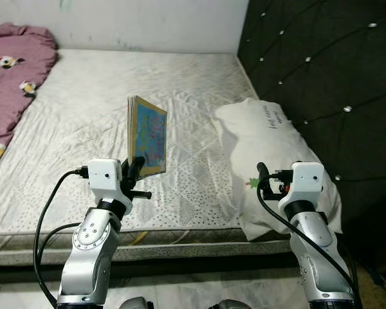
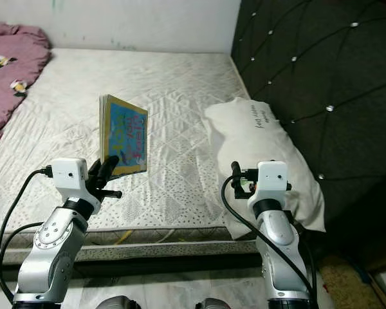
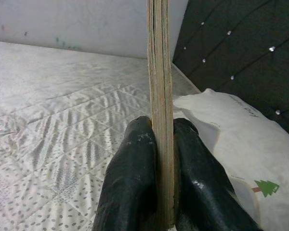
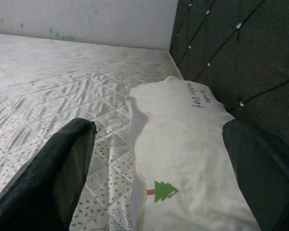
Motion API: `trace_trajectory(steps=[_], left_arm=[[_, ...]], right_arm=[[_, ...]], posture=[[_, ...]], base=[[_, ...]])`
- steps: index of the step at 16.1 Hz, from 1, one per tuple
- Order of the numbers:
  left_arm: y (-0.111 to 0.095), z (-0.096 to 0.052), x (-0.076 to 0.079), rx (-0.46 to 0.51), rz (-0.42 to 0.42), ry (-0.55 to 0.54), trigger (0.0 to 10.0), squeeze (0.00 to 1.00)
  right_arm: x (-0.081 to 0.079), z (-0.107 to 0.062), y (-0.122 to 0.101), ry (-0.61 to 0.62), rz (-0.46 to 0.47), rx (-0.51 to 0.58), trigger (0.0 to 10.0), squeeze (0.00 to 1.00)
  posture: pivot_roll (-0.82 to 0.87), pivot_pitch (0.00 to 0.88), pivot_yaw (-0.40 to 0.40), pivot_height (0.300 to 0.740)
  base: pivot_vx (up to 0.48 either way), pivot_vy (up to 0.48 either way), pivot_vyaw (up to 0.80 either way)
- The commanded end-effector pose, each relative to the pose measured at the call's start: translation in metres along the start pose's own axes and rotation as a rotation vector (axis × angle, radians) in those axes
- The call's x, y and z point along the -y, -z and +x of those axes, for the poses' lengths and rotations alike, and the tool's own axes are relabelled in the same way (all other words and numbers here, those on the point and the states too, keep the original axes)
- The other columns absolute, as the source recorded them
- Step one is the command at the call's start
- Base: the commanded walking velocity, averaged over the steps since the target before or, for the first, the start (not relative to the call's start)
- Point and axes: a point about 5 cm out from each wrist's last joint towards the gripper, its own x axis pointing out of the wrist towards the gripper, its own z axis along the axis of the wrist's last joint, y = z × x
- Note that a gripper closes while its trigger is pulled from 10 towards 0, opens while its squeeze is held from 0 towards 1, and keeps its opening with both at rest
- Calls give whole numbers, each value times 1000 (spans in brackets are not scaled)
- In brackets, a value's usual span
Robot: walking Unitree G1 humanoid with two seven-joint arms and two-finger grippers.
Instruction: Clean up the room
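Observation:
A thin picture book [image 1: 148,135] with a blue, colourful cover stands upright above the mattress's near edge, held by its lower corner. My left gripper [image 1: 136,168] is shut on it; in the left wrist view both black fingers [image 3: 135,192] press the covers of the book [image 3: 160,96]. My right gripper [image 1: 262,172] hovers open over the near end of a white pillow [image 1: 270,148], nothing between its fingers [image 4: 53,178]. The pillow [image 4: 183,144] carries a small green tree print and lies by the headboard.
A bare white quilted mattress [image 1: 83,116] fills the middle. A dark tufted headboard [image 1: 321,64] rises on the right. A mauve blanket [image 1: 13,71] with panda prints lies at the far left. A white wall runs along the back.

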Motion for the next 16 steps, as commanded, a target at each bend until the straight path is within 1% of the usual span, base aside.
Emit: trace_trajectory(steps=[1,3,16], left_arm=[[-12,1,3,57,9,22,10000,0],[-12,1,4,57,8,23,10000,0],[-11,1,4,54,11,28,10000,0]], right_arm=[[2,2,-3,5,-3,5,10000,0],[2,2,-3,5,-3,7,10000,0],[2,2,-4,9,-2,10,10000,0]], posture=[[-34,0,-57,740],[-34,0,-57,740],[-37,0,-56,740]], base=[[240,0,-506],[240,0,-484],[261,0,0]])
